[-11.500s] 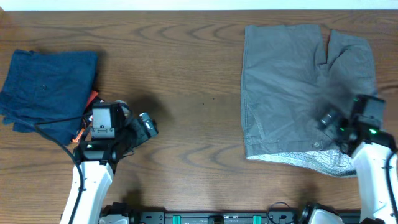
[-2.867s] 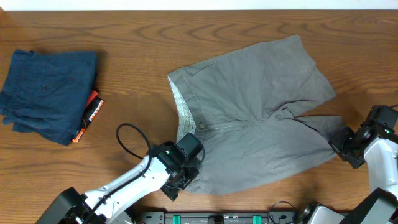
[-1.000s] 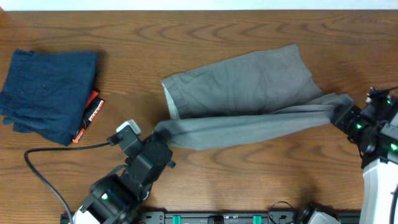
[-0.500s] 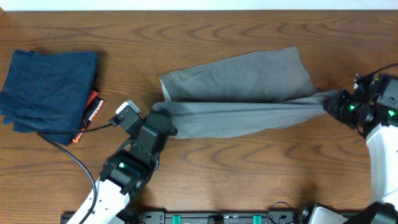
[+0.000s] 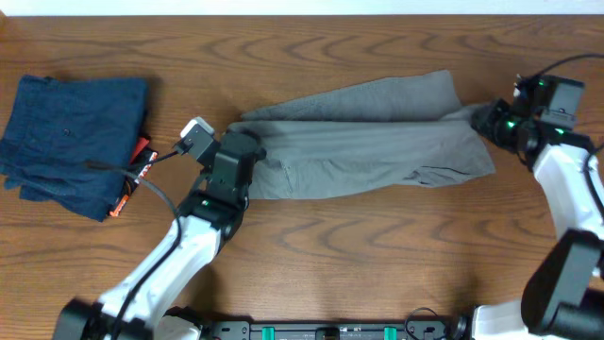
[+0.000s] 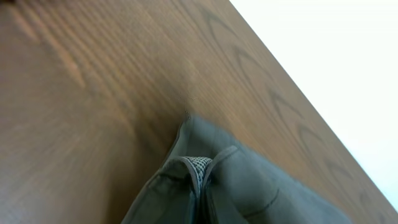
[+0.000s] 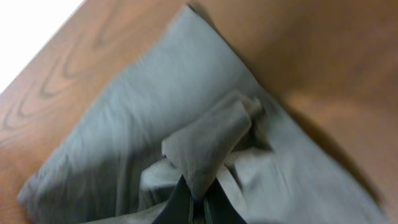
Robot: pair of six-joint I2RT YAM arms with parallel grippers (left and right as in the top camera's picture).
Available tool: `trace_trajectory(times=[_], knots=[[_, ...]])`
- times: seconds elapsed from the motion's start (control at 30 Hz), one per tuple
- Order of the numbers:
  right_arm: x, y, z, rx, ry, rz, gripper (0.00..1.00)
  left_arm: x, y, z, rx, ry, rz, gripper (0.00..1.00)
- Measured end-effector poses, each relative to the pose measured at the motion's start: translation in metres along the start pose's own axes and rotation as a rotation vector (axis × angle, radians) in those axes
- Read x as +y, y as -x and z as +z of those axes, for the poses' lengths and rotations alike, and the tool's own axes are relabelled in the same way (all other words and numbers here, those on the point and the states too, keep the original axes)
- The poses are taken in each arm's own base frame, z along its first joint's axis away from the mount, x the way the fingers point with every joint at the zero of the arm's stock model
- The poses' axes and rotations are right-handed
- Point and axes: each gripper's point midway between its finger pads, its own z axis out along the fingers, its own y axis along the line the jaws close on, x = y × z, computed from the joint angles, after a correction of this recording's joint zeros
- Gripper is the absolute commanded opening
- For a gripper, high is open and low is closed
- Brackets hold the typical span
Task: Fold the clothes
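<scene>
A: Quick one. Where are the shorts (image 5: 363,137)?
B: Partly lifted off the table (image 5: 311,274), far half, right of centre. A long grey strip running left to right, doubled over lengthwise by the look of it.
A: Left gripper (image 5: 251,156)?
B: At the strip's left end, jaws pressed together on the waistband. The wrist view shows the pale lining (image 6: 199,165) pinched at the bottom edge, grey cloth on either side.
A: Right gripper (image 5: 483,119)?
B: Right end, at the far corner. Jaws are pinching a bunched bit of leg hem (image 7: 208,140). The dark fingertips (image 7: 180,205) just show under it.
A: Why one on each end?
B: My read: holding both ends keeps the cloth stretched between them, so the top layer lands flat and its edges line up with the layer underneath. Both grips are well above the table, so it's still being held up.
A: Clean?
B: Mostly. There are some creases toward the right end, and the near right corner sticks out past the rest.
A: Step?
B: Lengthwise fold about done, I'd say. Release would come next, then a crosswise fold.
A: Anything else?
B: Navy garment (image 5: 71,142), folded, with an orange tag (image 5: 140,170). It's far left, well apart from the shorts. Not part of this.
</scene>
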Motion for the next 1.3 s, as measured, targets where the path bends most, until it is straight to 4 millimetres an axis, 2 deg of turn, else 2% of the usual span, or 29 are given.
trace_trajectory(times=[0.23,0.33,0.4,0.43,0.47,0.5,0.57,0.7,0.73,0.87,0.93,1.0,1.07,1.13,1.3], knots=[[0.026,0.017,0.049,-0.136,-0.022,-0.179,0.07,0.000,-0.008,0.043,-0.052,-0.021,0.038,0.06],[0.039,0.019,0.068,-0.190,-0.034,-0.262,0.14,0.001,-0.012,0.056,-0.069,-0.029,0.097,0.06],[0.045,0.018,0.079,-0.215,-0.043,-0.297,0.15,0.008,-0.019,0.065,-0.061,-0.004,0.156,0.06],[0.046,0.017,0.084,-0.221,-0.046,-0.307,0.20,0.012,-0.022,0.069,-0.055,0.013,0.186,0.06],[0.046,0.017,0.088,-0.227,-0.049,-0.316,0.27,0.016,-0.025,0.074,-0.049,0.028,0.212,0.10],[0.045,0.015,0.092,-0.227,-0.054,-0.320,0.28,0.020,-0.027,0.079,-0.043,0.042,0.240,0.16],[0.039,0.012,0.098,-0.219,-0.075,-0.322,0.36,0.026,-0.027,0.086,-0.038,0.064,0.278,0.33],[0.030,0.007,0.100,-0.192,-0.108,-0.328,0.60,0.031,-0.006,0.092,-0.070,0.084,0.274,0.35],[0.028,0.006,0.100,-0.186,-0.114,-0.325,0.63,0.031,0.000,0.093,-0.077,0.082,0.266,0.35],[0.012,0.006,0.089,-0.152,-0.152,-0.301,0.65,0.021,0.036,0.091,-0.106,0.034,0.214,0.35],[0.006,0.015,0.074,-0.162,-0.168,-0.280,0.66,0.009,0.054,0.085,-0.115,-0.019,0.184,0.35],[-0.003,0.018,0.055,-0.152,-0.199,-0.257,0.65,-0.001,0.057,0.079,-0.083,-0.063,0.178,0.35],[-0.009,0.018,0.039,-0.135,-0.223,-0.242,0.64,-0.008,0.045,0.071,0.014,-0.109,0.189,0.35],[-0.016,0.010,0.029,-0.084,-0.255,-0.233,0.63,-0.009,0.019,0.064,0.151,-0.137,0.207,0.35],[-0.038,-0.028,0.035,0.077,-0.316,-0.223,0.62,0.008,-0.049,0.045,0.445,-0.109,0.254,0.35]])
